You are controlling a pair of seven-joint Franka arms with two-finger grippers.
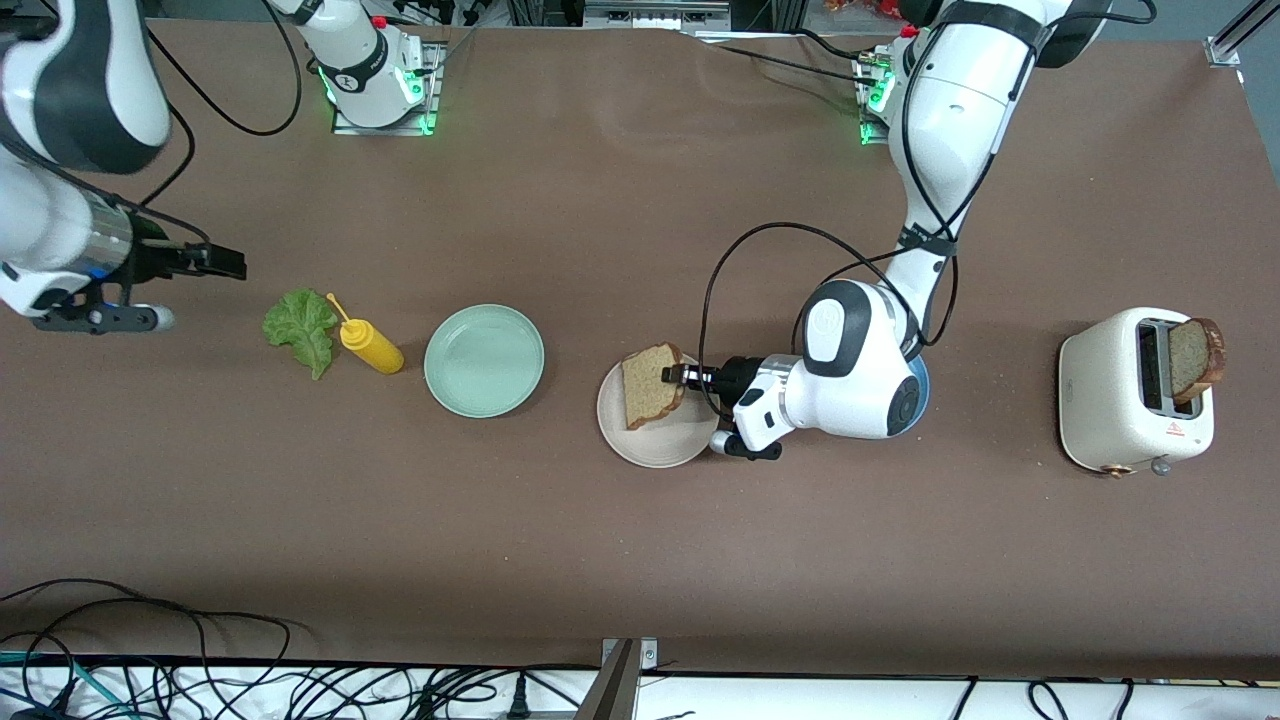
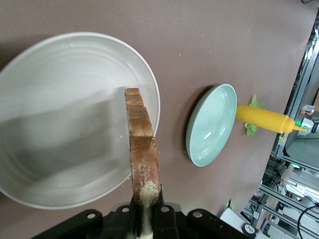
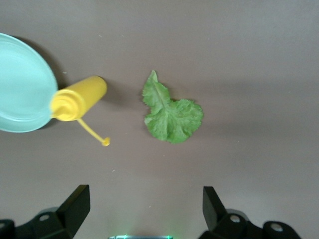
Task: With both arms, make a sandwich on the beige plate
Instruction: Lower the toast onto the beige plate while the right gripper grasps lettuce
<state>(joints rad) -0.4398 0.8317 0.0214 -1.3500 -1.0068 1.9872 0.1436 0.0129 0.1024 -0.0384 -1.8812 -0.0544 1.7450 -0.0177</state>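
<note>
Over the beige plate (image 1: 655, 445), mid-table, left gripper (image 1: 678, 377) has its jaws clamped tight on one edge of a bread slice (image 1: 651, 384), slice hanging edge-down above the plate's right edge in the left wrist view. Step in hand, by my read: lay first slice flat on plate. To do it well, lower until the free edge touches the plate, tip the slice over flat, then let go low so it doesn't bounce off the rim. Second slice (image 1: 1192, 357) stands in the toaster (image 1: 1120, 405) near the left arm's end of the table. Right gripper (image 1: 195, 262), jaws wide open and empty, hovers near the right arm's end of the table, over the spot beside the lettuce leaf (image 1: 301, 328). Lettuce lies just beside the yellow bottle (image 1: 370, 346); mint-green plate (image 1: 484, 360) sits between bottle and beige plate.
</note>
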